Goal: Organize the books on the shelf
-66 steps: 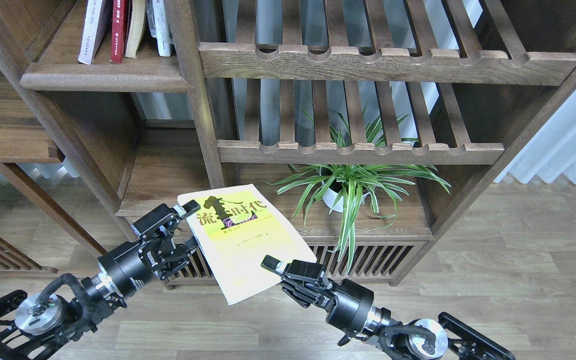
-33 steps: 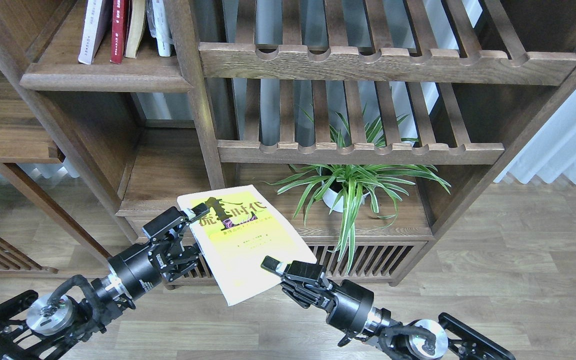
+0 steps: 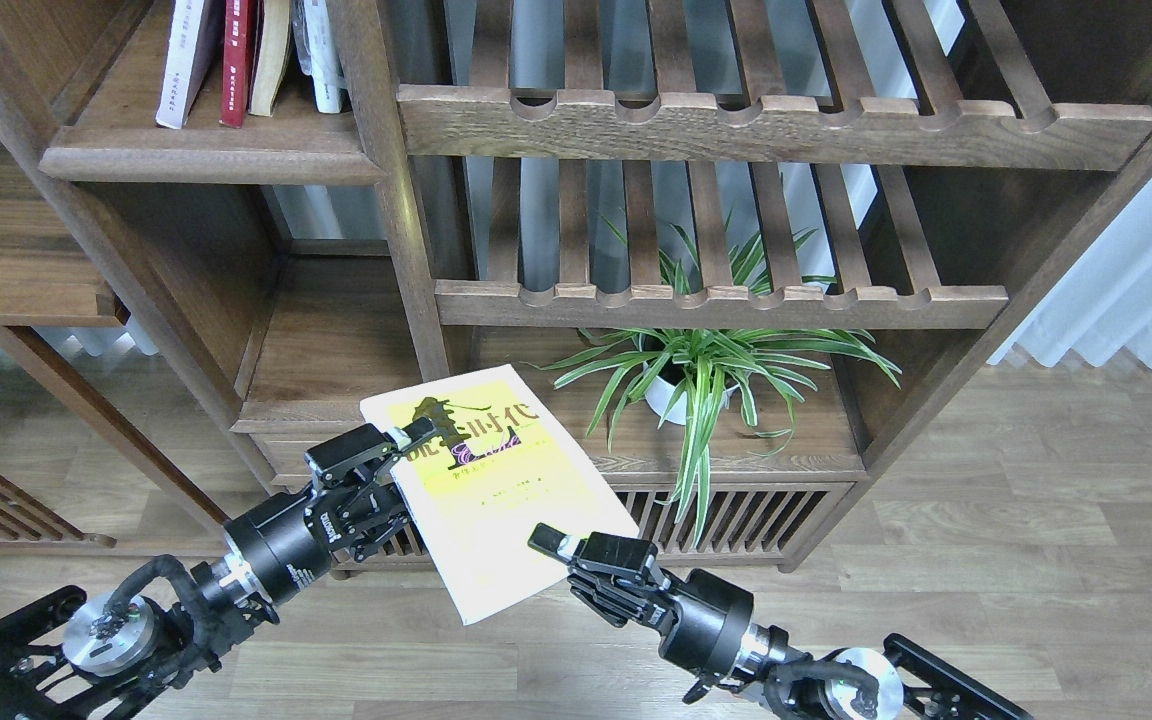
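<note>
A yellow-green book with black Chinese characters hangs in the air in front of the lower cabinet, cover up. My right gripper is shut on its lower right edge, one finger lying on the cover. My left gripper is open around the book's left edge, its upper finger over the title and the lower one hidden beneath. The shelf, a solid dark board with a moulded front edge, is at the upper left. On it stand a white book, a dark red book and a cream book.
Two slatted racks with scalloped rails fill the upper middle. A potted spider plant stands on the low cabinet top right of the book. A wooden upright divides the shelf bay from the racks. Wooden floor lies below.
My left gripper slid rightward further onto the book's left edge, its finger now over the title. The book and my right gripper dropped slightly.
</note>
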Controlling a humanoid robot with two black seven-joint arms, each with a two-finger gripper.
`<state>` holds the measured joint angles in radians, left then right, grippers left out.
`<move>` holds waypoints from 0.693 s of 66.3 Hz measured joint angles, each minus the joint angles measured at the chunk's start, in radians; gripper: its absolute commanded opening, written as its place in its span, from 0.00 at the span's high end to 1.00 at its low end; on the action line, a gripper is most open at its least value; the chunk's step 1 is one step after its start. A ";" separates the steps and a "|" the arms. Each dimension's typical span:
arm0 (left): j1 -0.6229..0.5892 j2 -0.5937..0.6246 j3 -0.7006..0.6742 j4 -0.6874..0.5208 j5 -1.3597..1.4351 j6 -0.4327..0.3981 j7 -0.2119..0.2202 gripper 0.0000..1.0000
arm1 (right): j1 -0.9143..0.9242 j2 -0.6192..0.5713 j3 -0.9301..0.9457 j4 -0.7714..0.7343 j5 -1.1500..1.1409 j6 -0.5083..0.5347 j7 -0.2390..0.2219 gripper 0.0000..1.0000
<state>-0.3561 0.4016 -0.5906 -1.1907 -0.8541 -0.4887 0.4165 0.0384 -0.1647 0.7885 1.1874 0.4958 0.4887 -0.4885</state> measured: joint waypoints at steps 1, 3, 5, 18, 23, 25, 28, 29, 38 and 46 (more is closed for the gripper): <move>0.000 -0.001 0.000 0.000 0.000 0.000 0.000 0.59 | 0.000 0.000 0.000 0.000 0.000 0.000 0.000 0.90; 0.000 -0.002 -0.001 0.000 0.000 0.000 0.002 0.60 | 0.000 0.000 0.000 0.000 -0.001 0.000 0.000 0.90; 0.000 -0.005 -0.001 0.000 0.000 0.000 0.004 0.62 | 0.000 0.000 0.000 0.000 -0.001 0.000 0.000 0.90; 0.000 -0.019 -0.005 -0.001 0.000 0.000 0.010 0.78 | -0.001 -0.002 -0.004 0.000 -0.002 0.000 0.000 0.90; 0.000 -0.021 -0.005 -0.001 0.000 0.000 0.010 0.90 | -0.001 -0.007 -0.009 0.000 -0.004 0.000 0.000 0.90; 0.000 -0.021 -0.005 -0.001 0.000 0.000 0.010 0.90 | -0.001 -0.008 -0.010 0.000 -0.004 0.000 0.000 0.90; 0.000 -0.021 -0.005 -0.001 0.000 0.000 0.010 0.92 | 0.000 -0.009 -0.010 0.000 -0.003 0.000 0.000 0.89; 0.000 -0.021 -0.005 -0.001 0.000 0.000 0.010 0.92 | 0.000 -0.010 -0.010 0.000 -0.003 0.000 0.000 0.89; 0.000 -0.020 -0.006 -0.001 0.000 0.000 0.013 0.96 | 0.000 -0.010 -0.010 0.000 -0.004 0.000 0.000 0.87; -0.002 -0.011 -0.005 -0.001 0.002 0.000 0.015 0.98 | 0.001 -0.009 -0.010 0.000 -0.004 0.000 0.000 0.84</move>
<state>-0.3580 0.3909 -0.5959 -1.1917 -0.8523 -0.4886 0.4313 0.0391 -0.1736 0.7787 1.1877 0.4921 0.4890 -0.4887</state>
